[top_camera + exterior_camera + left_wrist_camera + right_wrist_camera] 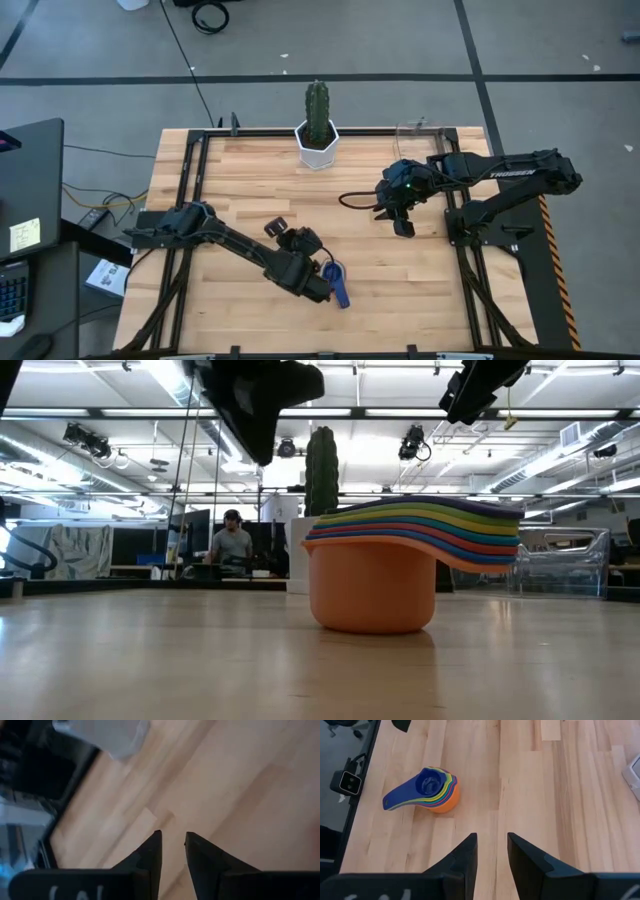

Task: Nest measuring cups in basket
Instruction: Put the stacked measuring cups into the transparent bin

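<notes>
Measuring cups: I see the measuring cups [431, 790] already nested into one stack, orange outermost at the base, blue innermost on top, handles fanned together. In the high view the stack [337, 281] sits lower centre of the frame, on the bare wooden table [240, 190], not in any container. In the low view it [390, 565] fills the middle, upright.

Basket: the basket [413, 131] stands at the upper right of the high view, at the table's far edge, well apart from the stack. In the low view I catch it [565, 565] at the right edge, behind the handles.

Left gripper: the left gripper [172, 840] hangs above bare wood, fingers a narrow gap apart, nothing between them. In the high view it [322, 283] is just beside the stack, lower centre; I cannot tell whether it touches.

Right gripper: the right gripper [491, 840] has its fingers slightly parted and empty. In the high view it [402, 226] hangs right of centre, well apart from the cups.

Cactus pot: white pot with green cactus [317, 128], upper centre.

Room: a person [233, 541] far off, left of centre in the low view.
</notes>
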